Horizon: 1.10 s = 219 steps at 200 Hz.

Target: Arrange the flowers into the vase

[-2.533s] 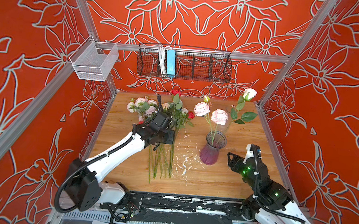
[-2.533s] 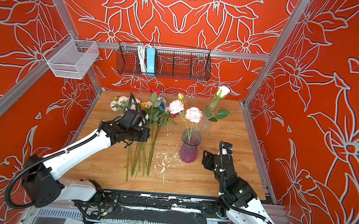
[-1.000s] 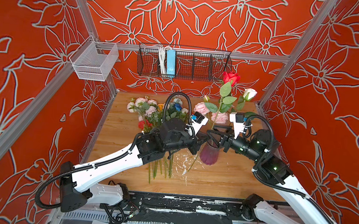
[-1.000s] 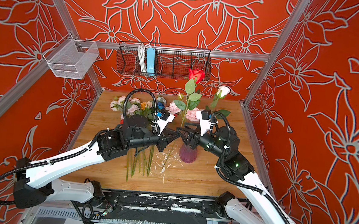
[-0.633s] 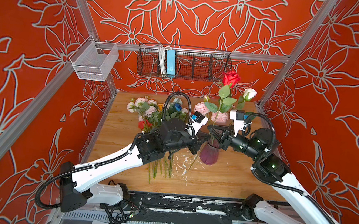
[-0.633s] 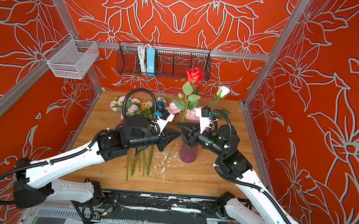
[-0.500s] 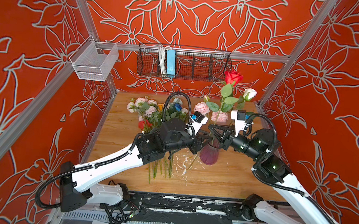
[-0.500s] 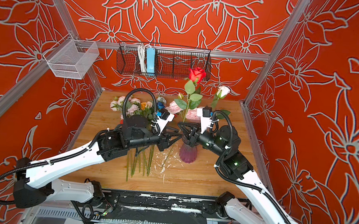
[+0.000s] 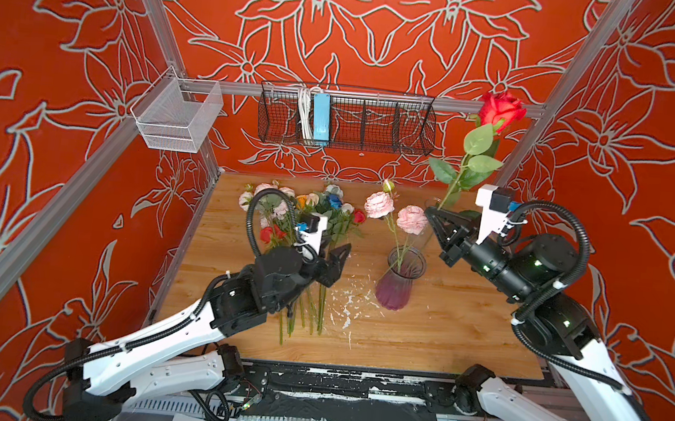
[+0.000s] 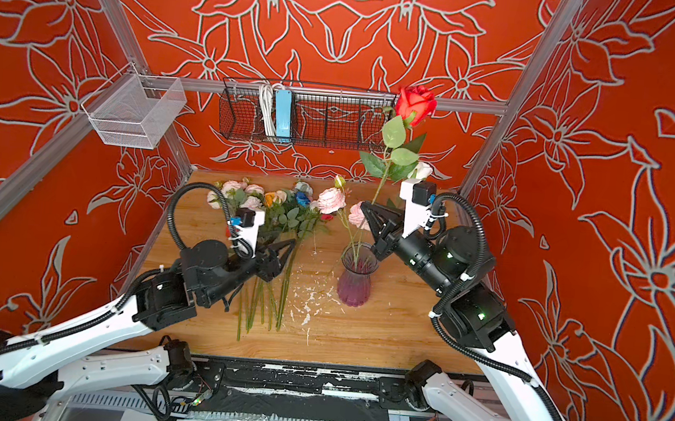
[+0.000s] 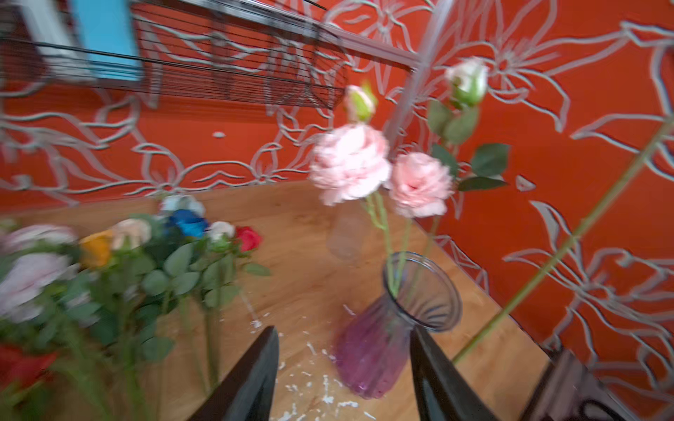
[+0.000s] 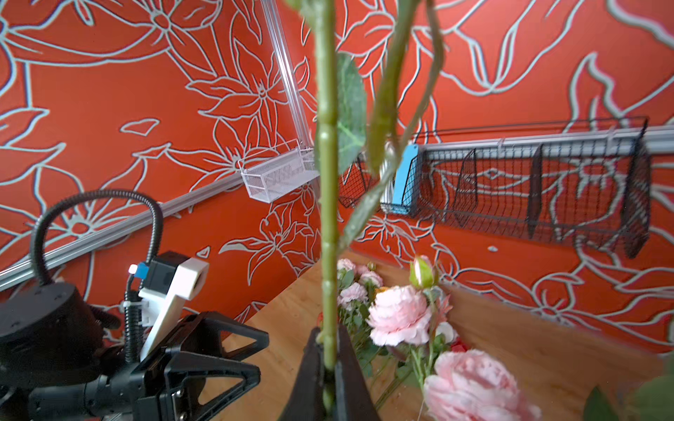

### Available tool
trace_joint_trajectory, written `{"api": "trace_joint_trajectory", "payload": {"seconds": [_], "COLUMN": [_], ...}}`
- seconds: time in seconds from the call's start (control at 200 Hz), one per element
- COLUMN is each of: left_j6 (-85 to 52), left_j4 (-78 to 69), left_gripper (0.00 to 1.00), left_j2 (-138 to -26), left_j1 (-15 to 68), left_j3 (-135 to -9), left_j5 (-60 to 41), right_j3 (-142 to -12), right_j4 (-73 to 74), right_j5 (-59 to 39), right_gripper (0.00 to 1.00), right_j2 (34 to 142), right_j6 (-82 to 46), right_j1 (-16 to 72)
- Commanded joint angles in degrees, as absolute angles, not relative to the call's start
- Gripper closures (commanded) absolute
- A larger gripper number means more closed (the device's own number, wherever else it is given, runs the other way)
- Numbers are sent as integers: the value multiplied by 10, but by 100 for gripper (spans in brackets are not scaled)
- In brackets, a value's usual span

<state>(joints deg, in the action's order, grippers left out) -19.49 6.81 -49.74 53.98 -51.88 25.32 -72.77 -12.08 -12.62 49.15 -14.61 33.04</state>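
Red rose [image 9: 502, 109] now off left pincer [image 9: 339, 258]

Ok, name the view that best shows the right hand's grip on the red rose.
Right wrist view: the right hand is shut on the red rose stem, close up. Both top views show its bloom and leaves, but the grip is small. The left wrist view shows only a stretch of blurred stem.
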Motion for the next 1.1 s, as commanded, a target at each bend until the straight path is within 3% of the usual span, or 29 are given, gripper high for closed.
{"api": "trace_joint_trajectory", "payload": {"seconds": [0.0, 0.315, 0.575, 0.746, 1.091], "left_j6": [-272, -279, -294, -305, -307], "left_j4": [66, 91, 99, 103, 109], "left_gripper": [41, 40, 38, 38, 37], "left_j2": [-448, -404, -411, -420, -438], "left_j1": [535, 527, 523, 517, 513], "left_j3": [-473, -443, -436, -437, -452], "left_j5": [410, 422, 419, 409, 405], "right_j3": [-784, -796, -687, -647, -630], "right_j4": [-183, -225, -206, -189, -184], "right_j5": [-44, 95, 83, 99, 97], "right_gripper": [100, 100, 97, 83, 82], "right_j2": [508, 540, 535, 517, 484], "right_j6": [-74, -35, -100, -112, -117], "right_j1": [329, 329, 328, 328, 328]}}
